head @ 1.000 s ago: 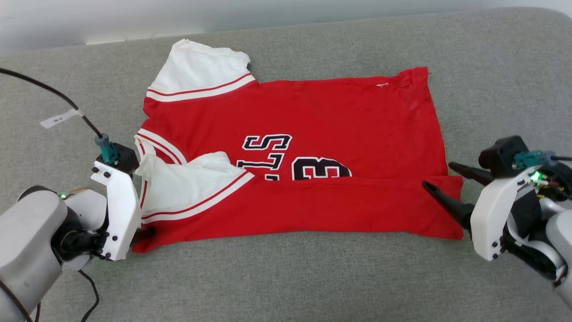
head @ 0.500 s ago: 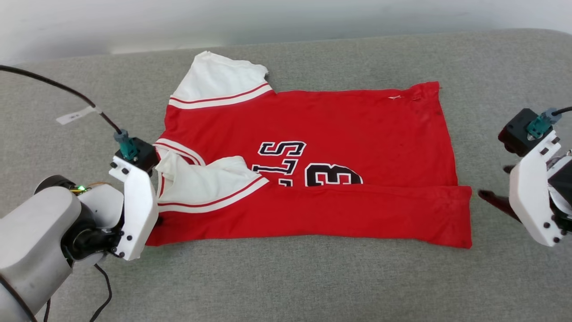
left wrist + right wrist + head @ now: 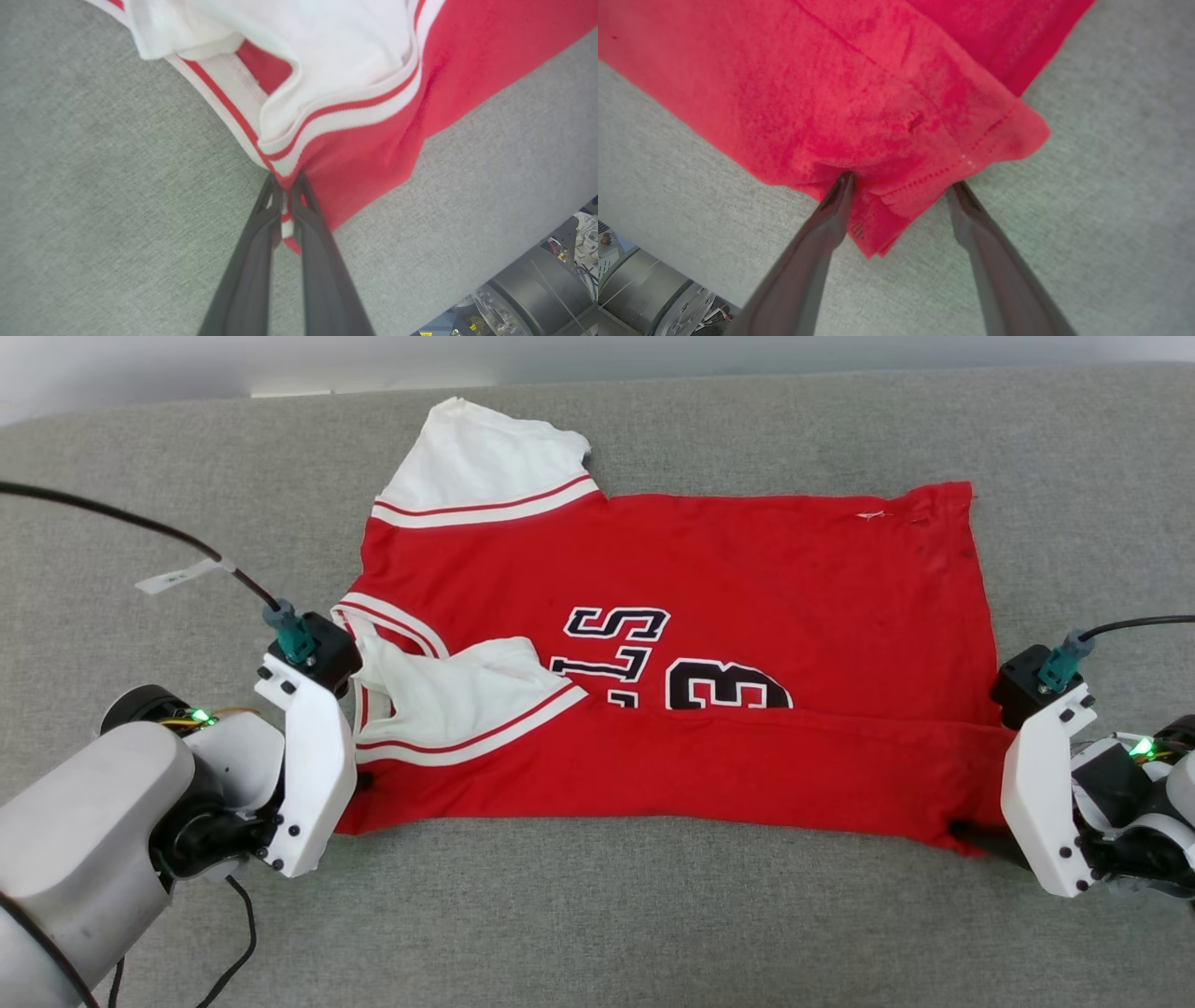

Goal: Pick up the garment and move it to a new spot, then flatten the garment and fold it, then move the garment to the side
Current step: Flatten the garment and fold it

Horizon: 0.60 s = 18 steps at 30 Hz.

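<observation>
The garment [image 3: 747, 579], a red jersey with white striped sleeves and black letters and a "3", lies flat on the grey surface, its near strip folded up over the chest. My left gripper [image 3: 359, 784] is at its near left corner. In the left wrist view this gripper [image 3: 286, 179] is shut on the garment [image 3: 373, 154] where the striped trim meets the red edge. My right gripper [image 3: 962, 828] is at the near right corner. In the right wrist view it [image 3: 901, 182] stands open, its fingers either side of the garment's [image 3: 831, 93] folded hem corner.
A grey padded surface [image 3: 597, 915] carries everything, with bare cloth in front of and behind the jersey. A black cable [image 3: 112, 518] with a white tag [image 3: 177, 577] runs to the left wrist. The robot's base [image 3: 537, 289] shows beyond the surface's edge.
The head camera has shifted. My right gripper, which stood off to the right of the garment, has come in to its near right corner. The left gripper stays at the left corner.
</observation>
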### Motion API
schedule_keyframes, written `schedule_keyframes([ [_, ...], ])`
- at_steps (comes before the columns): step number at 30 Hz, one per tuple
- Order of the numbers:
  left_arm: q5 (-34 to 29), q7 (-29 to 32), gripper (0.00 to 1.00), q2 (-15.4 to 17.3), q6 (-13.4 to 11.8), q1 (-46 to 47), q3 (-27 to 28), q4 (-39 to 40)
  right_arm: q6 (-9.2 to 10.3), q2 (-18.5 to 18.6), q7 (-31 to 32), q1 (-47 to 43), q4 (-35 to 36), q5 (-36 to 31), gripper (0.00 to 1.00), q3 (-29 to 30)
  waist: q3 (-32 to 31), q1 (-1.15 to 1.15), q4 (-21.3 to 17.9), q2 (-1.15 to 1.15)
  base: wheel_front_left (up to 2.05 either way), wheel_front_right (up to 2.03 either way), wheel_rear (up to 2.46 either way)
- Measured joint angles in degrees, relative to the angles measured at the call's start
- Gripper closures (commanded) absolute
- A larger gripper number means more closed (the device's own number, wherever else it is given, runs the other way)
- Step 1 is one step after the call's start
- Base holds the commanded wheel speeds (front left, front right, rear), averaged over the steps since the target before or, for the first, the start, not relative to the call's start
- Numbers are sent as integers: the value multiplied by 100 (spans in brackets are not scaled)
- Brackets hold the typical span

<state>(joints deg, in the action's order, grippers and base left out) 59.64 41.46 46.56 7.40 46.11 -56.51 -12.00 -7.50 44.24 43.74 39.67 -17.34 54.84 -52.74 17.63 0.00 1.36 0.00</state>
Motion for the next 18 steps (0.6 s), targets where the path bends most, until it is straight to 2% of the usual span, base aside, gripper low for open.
schedule_keyframes([
  [3, 3, -64, 100, 0, 0, -5, -22, -54, 2, -129, -267, -58, -222, 12, 0, -11, 37, -1, 20, 0, 0, 0, 0],
  [4, 4, -88, 100, 4, 0, -14, -27, -63, 3, -156, -366, -72, -260, 13, 14, -18, 35, -1, 15, 0, 0, 0, 0],
  [5, 14, -105, 100, 15, 0, -28, -29, -83, 2, -181, -497, -82, -304, 9, 83, -21, 25, -1, 4, 0, 0, 0, 0],
  [6, 30, -135, 100, 23, 0, -53, -29, -108, 2, -196, -594, -87, -326, 8, 100, -43, 5, -1, -10, 0, 0, 0, 0],
  [12, 255, -346, 100, 123, 0, -331, 35, -178, 9, -120, -1074, -81, -151, 37, 100, -172, -275, 0, -80, 0, 0, 0, 0],
  [18, 477, -383, 100, 360, -15, -698, 37, 97, -1, 452, -1138, -290, 393, 334, 100, -200, -689, 0, -140, 0, 0, 0, 0],
])
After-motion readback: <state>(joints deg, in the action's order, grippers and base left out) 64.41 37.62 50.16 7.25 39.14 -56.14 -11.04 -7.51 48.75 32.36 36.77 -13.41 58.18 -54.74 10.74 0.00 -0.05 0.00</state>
